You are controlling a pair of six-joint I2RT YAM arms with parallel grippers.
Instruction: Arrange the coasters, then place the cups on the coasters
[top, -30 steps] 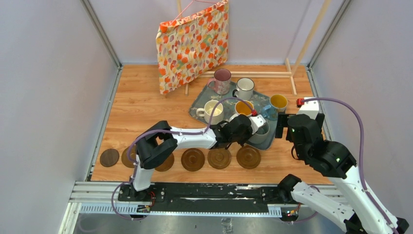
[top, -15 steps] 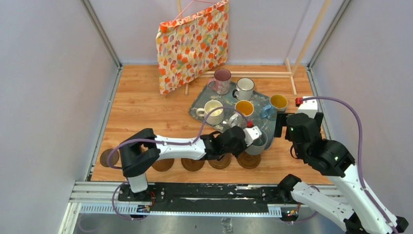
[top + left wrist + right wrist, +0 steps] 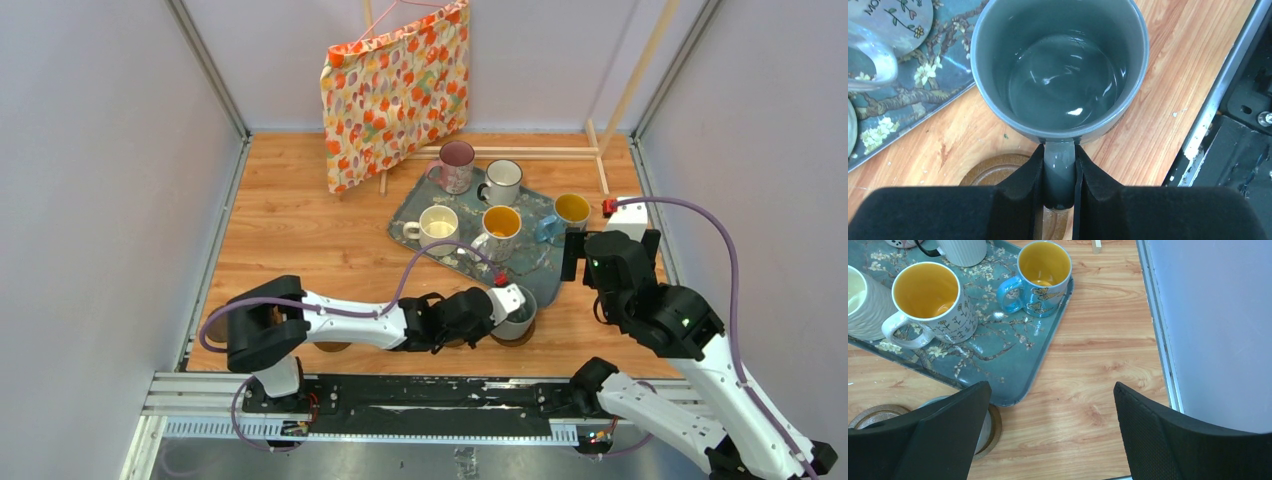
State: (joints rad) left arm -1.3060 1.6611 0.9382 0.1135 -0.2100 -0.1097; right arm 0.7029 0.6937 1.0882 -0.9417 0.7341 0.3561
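My left arm lies stretched low along the near edge of the tabletop (image 3: 300, 220), elbow out to the left, wrist reaching right. My left pincer (image 3: 1060, 160) is pinched on the handle of the grey mug (image 3: 1060, 75), one finger on either side. The mug stands upright, mouth up, straight ahead of the fingertips. It sits over the rightmost coaster (image 3: 994, 425), whose dark rim shows around its base; whether it rests there or hangs just above, I cannot tell. Directly beneath this pincer lies the next coaster (image 3: 990, 172), flat on the wood; the others in the row are mostly hidden under my forearm. Ahead and left of the pincer, a corner of the floral tray (image 3: 923, 95) comes close to the grey mug. A metal rail (image 3: 1220, 95) runs along its right.

My right arm is bent upward, wrist tipped down near the tray's near right corner. My right pincer (image 3: 1053, 440) is spread wide, holding nothing. Ahead of it on the tray, left to right, stand the cream mug (image 3: 860, 305), the white mug with a yellow inside (image 3: 930, 302) and the blue-handled mug (image 3: 1043, 277). The pink mug (image 3: 456, 165) and the dark-rimmed white mug (image 3: 502, 180) stand farther ahead, at the tray's far side. A plain wall (image 3: 1213, 330) closes in on its right.
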